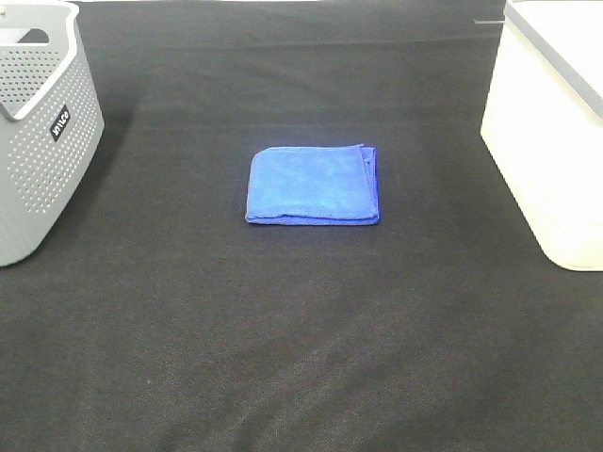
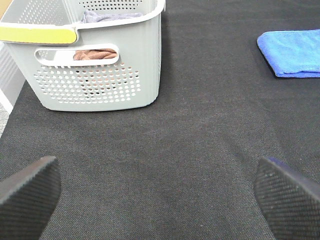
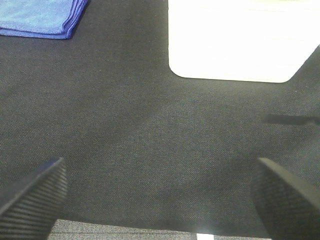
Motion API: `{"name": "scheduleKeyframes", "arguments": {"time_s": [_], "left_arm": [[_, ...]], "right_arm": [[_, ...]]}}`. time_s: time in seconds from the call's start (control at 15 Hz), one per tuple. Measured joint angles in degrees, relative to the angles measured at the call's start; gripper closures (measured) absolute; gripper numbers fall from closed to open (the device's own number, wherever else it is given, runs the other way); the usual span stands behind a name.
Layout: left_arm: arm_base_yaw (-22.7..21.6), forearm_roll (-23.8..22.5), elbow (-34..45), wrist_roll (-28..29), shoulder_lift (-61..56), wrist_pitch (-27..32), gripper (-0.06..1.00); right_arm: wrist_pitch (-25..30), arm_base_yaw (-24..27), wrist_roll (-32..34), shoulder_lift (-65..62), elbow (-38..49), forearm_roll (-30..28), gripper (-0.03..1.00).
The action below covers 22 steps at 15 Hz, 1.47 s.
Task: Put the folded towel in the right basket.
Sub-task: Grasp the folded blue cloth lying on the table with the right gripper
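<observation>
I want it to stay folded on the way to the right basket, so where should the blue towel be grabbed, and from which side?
The towel lies flat, so probably pinch its right edge, where the stacked layers show. Bring the right gripper down from above on that side and catch all layers together.

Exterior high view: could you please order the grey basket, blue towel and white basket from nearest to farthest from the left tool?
1. Grey basket, far left, on the left tool's own side.
2. Blue folded towel, middle of the table.
3. White basket, far right, across the table.
</observation>
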<state>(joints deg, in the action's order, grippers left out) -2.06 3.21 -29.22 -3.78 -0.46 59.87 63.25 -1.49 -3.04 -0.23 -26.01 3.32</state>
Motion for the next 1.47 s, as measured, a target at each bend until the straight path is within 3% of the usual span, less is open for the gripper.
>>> {"name": "scheduleKeyframes", "arguments": {"time_s": [1.47], "left_arm": [[0.0,0.0,0.0,-0.06,0.0,0.0,-0.04]], "right_arm": [[0.0,0.0,0.0,0.0,0.0,0.57,0.01]]}}
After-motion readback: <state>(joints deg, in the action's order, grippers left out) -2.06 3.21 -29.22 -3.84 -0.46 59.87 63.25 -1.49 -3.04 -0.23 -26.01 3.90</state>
